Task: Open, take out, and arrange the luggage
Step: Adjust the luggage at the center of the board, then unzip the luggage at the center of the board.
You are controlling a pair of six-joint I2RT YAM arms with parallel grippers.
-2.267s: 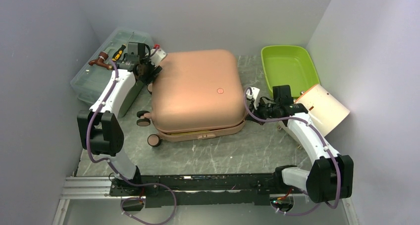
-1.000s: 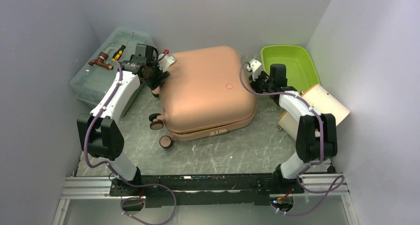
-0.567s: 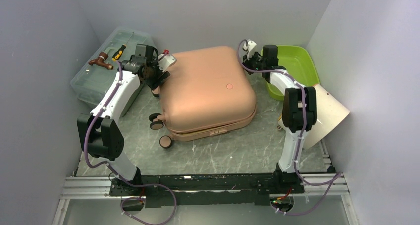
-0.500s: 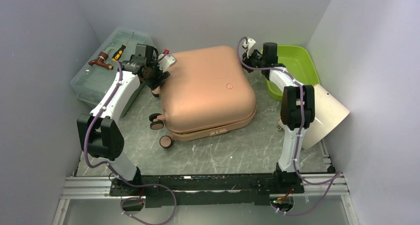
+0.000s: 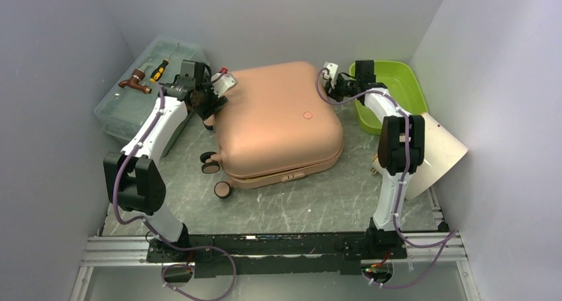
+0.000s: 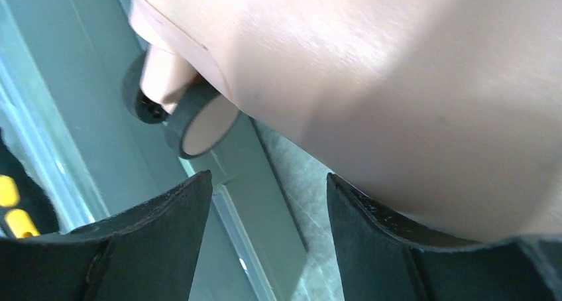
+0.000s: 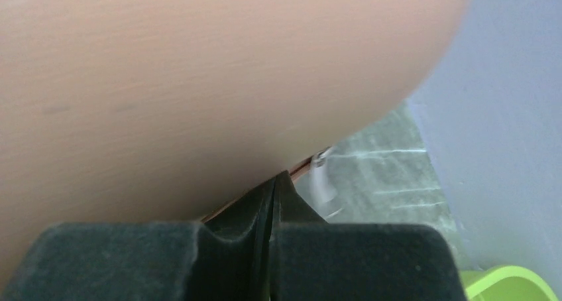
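Wrist views alone reveal left tool (image 6: pixel 265 188) spread, right tool (image 7: pixel 272 181) closed, beside the luggage (image 6: pixel 397 82).

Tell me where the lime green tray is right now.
In the top view, the lime green tray sits in the far right corner, just right of the luggage.

We look down from above and behind both arms; each wrist view sits very close against the salmon-pink hard-shell suitcase (image 5: pixel 278 122), which all three views share.
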